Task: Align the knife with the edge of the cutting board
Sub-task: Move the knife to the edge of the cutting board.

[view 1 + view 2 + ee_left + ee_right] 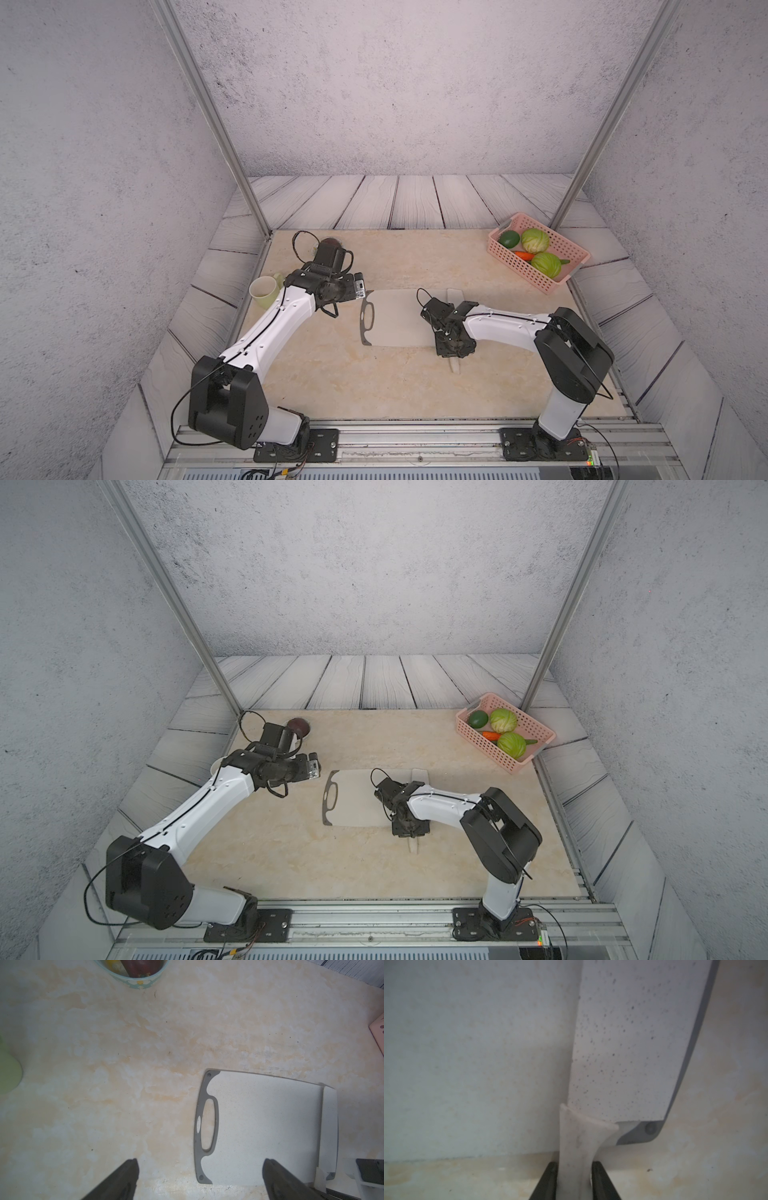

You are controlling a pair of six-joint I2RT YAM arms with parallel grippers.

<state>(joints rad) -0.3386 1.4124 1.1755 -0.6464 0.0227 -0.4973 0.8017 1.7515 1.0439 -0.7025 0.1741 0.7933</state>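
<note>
The cutting board (399, 320) (357, 800) lies flat mid-table, its slot handle end toward the left arm. The knife (455, 294) (419, 775) lies along the board's right end; its speckled off-white blade (623, 1043) covers most of the dark trim and its cream handle sticks out past the near edge. My right gripper (574, 1167) is shut on the knife's handle, one black finger on each side. It stands over that handle in both top views (454, 348). My left gripper (199, 1161) hovers open above the board's (259, 1126) handle end, holding nothing.
A pink basket (519, 266) (486, 746) with green and orange vegetables stands at the back right. At the left edge a green cup (264, 291) stands beside the left arm. A floral bowl (137, 980) holding a dark vegetable stands at the back left.
</note>
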